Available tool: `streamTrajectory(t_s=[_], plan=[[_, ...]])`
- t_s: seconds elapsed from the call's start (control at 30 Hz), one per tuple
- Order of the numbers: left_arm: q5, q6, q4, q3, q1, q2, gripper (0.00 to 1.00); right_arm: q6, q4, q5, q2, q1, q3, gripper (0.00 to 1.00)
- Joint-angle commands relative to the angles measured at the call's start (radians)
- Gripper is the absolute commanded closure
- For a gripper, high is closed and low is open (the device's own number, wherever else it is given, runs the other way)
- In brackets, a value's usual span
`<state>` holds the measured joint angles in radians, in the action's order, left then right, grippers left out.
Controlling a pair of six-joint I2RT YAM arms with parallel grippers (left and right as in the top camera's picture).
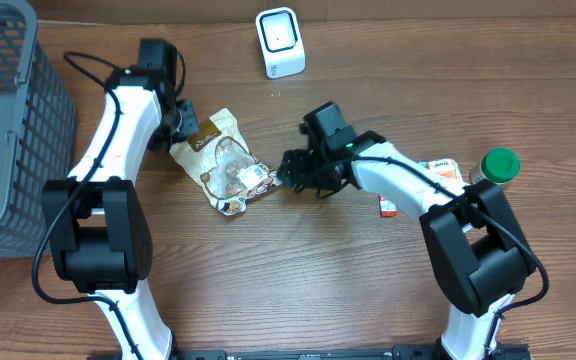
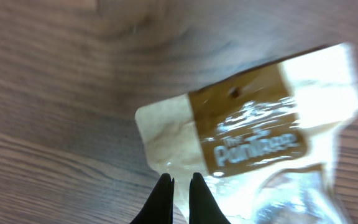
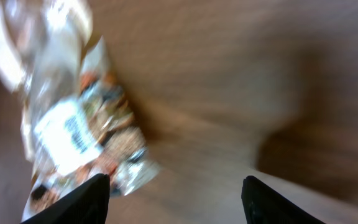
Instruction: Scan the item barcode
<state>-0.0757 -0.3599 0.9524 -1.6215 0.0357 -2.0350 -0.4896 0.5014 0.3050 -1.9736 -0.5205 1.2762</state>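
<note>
**A:** Where does the snack bag lie against your grippers?

**B:** The snack bag (image 1: 224,166) lies flat on the table, left of the middle, slanting from far left to near right. Your left gripper (image 2: 180,186) sits at its far-left corner, the end with the brown band. Your right gripper (image 3: 176,196) is just beside the opposite end. From the right wrist the bag lies outside one finger, not between the two. A white label (image 3: 67,134) shows on that end, too blurred to read.

**A:** And what is around it?

**B:** You have a brown wood-grain table (image 1: 298,290) under everything. A grey mesh basket (image 1: 8,120) takes the left edge. A white scanner (image 1: 280,42) stands by the far edge, near the middle and well apart from the bag. Towards the right edge stands a green-capped bottle (image 1: 499,165), with a small orange-and-white packet (image 1: 441,169) just beside it, partly under your right arm.

**A:** How do your jaws stand?

**B:** Your left fingers are drawn together, with only a sliver between the tips. The tips meet the bag's pale edge. You cannot tell from the wrist view whether any film is pinched there. Your right fingers are spread wide and hold nothing, with bare wood between them.
</note>
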Motion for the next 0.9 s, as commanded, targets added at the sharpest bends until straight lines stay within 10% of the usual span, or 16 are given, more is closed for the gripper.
streamTrajectory(t_s=[0.0,0.87], plan=[[-0.031,-0.031,-0.016,0.088,0.004,-0.005,0.96,0.003,-0.021,-0.080,0.028,0.030,0.021,0.30],[0.253,-0.006,-0.427,0.273,0.060,-0.005,0.96,-0.001,-0.054,-0.092,0.027,0.043,0.019,0.24]])
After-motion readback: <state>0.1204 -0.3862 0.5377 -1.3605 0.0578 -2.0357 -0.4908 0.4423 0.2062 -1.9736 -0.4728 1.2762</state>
